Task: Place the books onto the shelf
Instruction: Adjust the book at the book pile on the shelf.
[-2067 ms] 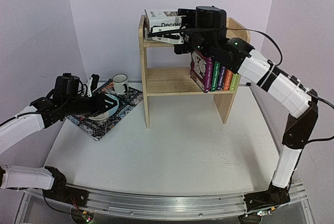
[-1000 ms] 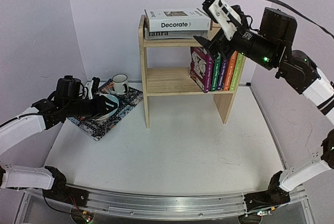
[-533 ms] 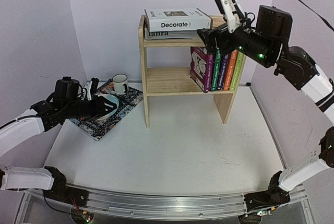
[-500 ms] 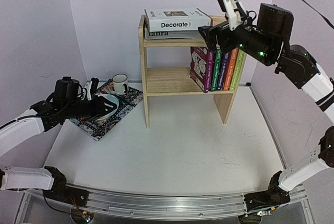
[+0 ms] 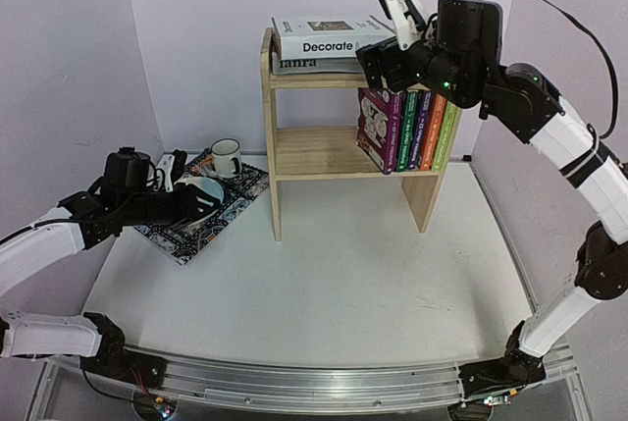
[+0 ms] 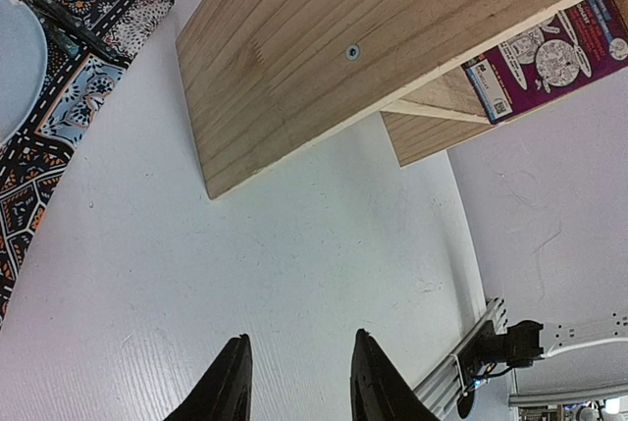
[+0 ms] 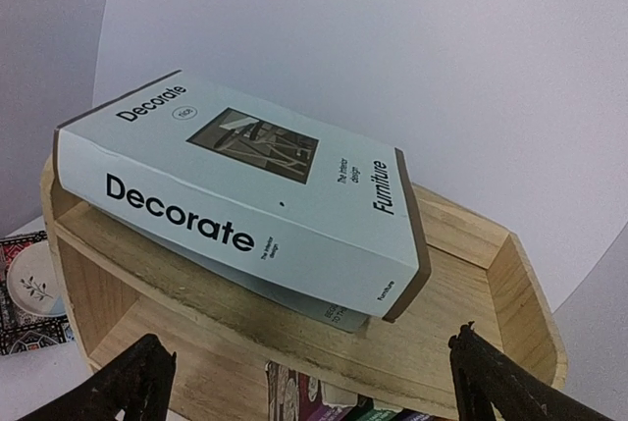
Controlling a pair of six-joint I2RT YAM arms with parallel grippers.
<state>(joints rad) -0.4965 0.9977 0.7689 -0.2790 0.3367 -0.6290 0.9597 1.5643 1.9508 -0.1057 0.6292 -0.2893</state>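
The pine shelf (image 5: 294,151) stands at the back of the table. On its top tier the thick white Decorate book (image 5: 329,38) lies flat on the grey-white ianra book (image 5: 299,64). Several colourful paperbacks (image 5: 410,131) stand upright on the lower tier. My right gripper (image 5: 378,46) hovers at the right end of the top tier, wide open and empty. It faces the Decorate book (image 7: 245,200), which lies beyond its fingertips (image 7: 142,377). My left gripper (image 5: 201,197) hangs low over the placemat, its jaws (image 6: 294,382) partly open with nothing between them.
A dark patterned placemat (image 5: 231,203) at the left carries a pale plate (image 5: 196,207) and a white mug (image 5: 227,157). In the left wrist view the shelf's side panel (image 6: 373,38) and a purple paperback (image 6: 549,53) show ahead. Walls stand close behind and beside the shelf.
My right gripper, which had drawn back to the right of the shelf, has swung left and closer to the Decorate book's end, still open. The left arm has shifted slightly over the placemat.
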